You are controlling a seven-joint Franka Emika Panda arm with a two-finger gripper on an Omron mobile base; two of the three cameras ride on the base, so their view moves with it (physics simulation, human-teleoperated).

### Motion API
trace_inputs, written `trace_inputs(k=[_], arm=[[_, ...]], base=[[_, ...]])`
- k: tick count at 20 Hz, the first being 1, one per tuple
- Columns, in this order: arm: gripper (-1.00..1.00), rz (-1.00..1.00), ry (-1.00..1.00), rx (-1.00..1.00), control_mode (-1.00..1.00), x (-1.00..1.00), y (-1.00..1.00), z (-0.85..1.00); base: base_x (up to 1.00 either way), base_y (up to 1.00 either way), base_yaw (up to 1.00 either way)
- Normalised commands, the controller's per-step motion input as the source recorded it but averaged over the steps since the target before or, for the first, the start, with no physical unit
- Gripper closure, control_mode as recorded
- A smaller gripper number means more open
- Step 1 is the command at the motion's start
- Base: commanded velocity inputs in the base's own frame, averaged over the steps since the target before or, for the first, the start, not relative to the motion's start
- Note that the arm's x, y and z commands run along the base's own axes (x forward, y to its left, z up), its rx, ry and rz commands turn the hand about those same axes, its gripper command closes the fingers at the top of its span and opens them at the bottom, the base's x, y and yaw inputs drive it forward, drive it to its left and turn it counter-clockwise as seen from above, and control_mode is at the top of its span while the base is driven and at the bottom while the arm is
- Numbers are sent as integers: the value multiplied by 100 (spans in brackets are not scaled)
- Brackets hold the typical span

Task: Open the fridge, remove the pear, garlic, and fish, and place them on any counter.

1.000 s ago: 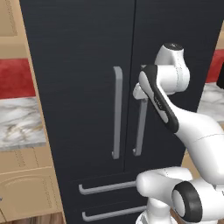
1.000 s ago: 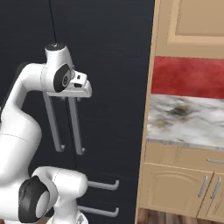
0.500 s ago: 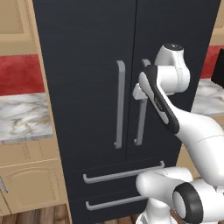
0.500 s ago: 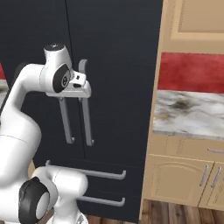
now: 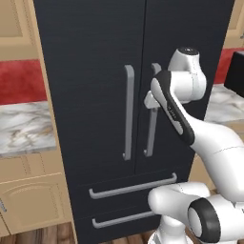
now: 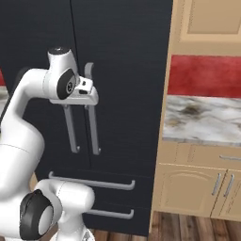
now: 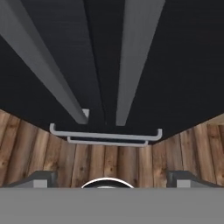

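Note:
The black fridge (image 5: 95,71) stands with both doors shut, so the pear, garlic and fish are hidden inside. Two long grey handles (image 5: 128,112) run down the middle seam. My gripper (image 5: 149,99) hangs just in front of the right door's handle (image 5: 152,124), pointing down along the doors. Seen from the right base, the gripper (image 6: 87,96) sits level with the upper part of the handles (image 6: 93,124). Through the hand camera, the gripper (image 7: 112,178) is open and holds nothing, with both handles (image 7: 131,57) running away below it.
Marble counter (image 5: 24,126) over tan cabinets lies left of the fridge, and more counter (image 6: 202,120) lies to its right under a red backsplash. Two lower drawers with grey handles (image 5: 133,186) sit beneath the doors. Wooden floor (image 7: 109,157) runs below.
The whole picture has shifted a little, so the base has driven. The fridge doors stay shut, and the open gripper keeps its place by the handles.

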Motion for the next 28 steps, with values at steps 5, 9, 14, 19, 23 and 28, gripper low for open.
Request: trace_inputs(k=[5,9,14,19,23,28], arm=[[-100,0,-9,0,-100,-15,-1,0],[-100,0,-30,6,-100,8,-16,0],[-100,0,-17,3,-100,36,-2,0],[-100,-1,-1,0,-100,56,0,-1],[-100,-5,0,0,-100,63,0,0],[-100,-5,-2,0,-100,58,0,-11]], base=[[-7,0,0],[0,0,0],[0,0,0],[0,0,0],[0,0,0],[0,0,0]])
